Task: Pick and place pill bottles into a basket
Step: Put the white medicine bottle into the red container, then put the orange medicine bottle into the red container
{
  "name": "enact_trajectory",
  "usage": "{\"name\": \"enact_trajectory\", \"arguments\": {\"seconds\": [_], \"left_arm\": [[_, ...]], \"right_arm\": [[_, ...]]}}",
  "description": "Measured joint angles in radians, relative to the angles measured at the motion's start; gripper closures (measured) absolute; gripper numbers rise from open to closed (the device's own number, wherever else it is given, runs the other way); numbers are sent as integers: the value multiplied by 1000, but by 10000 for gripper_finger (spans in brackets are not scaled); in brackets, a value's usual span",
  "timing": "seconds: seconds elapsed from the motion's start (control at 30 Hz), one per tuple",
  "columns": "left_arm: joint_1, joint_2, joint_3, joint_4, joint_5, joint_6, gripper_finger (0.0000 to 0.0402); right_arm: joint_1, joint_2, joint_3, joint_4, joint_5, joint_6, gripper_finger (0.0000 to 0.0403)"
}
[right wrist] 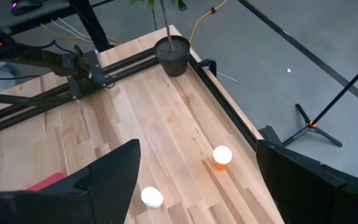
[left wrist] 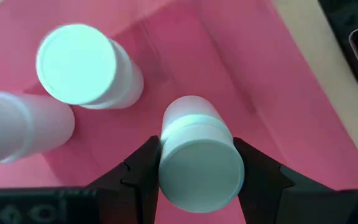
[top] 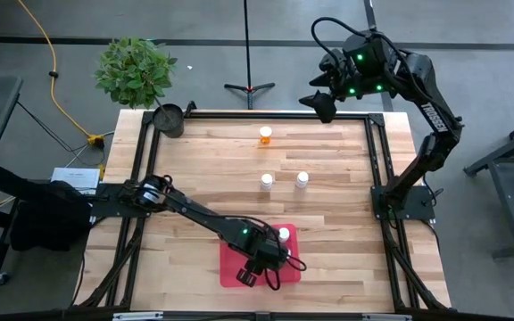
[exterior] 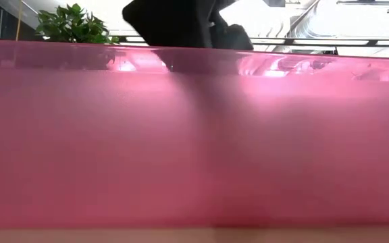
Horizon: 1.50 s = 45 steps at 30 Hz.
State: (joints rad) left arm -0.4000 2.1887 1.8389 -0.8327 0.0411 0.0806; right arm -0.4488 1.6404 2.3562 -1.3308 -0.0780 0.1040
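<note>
Left claw (left wrist: pixel 194 180) clamped on white bottle (left wrist: pixel 197 155) over red tray (left wrist: pixel 241 74); light, stiff, slick plastic, best squeezed mid-body. Right claw (right wrist: pixel 197 186) apart, idle.

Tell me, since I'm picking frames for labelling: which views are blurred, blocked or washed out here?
Low view: the red basket's wall fills nearly the whole frame as an out-of-focus pink blur with bright glare along its rim. Left wrist view: the white bottle between the left gripper's fingers is soft, very close. High view: evenly lit, clear. Right wrist view: clear.
</note>
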Motion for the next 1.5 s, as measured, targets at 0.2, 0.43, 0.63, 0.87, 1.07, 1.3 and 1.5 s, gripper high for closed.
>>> {"name": "enact_trajectory", "arguments": {"seconds": [0.2,0.43,0.63,0.87,1.07,1.3,1.5], "left_arm": [[0,3,0,-1,2,-3,181],[0,3,0,10,4,-3,137],[0,3,0,22,4,-3,133],[4,3,71,-97,-40,3,131],[14,2,255,-367,-137,20,131],[15,-2,520,-598,-295,19,131],[55,-159,452,-585,-363,-54,131]], "right_arm": [[0,0,0,0,0,-8,91],[0,0,0,-1,0,-12,91],[0,0,0,-6,0,-16,91],[0,0,0,-18,0,-24,91],[0,0,0,-19,0,-26,91],[0,0,0,-19,0,-26,91],[0,0,0,-29,-6,-27,91]]}}
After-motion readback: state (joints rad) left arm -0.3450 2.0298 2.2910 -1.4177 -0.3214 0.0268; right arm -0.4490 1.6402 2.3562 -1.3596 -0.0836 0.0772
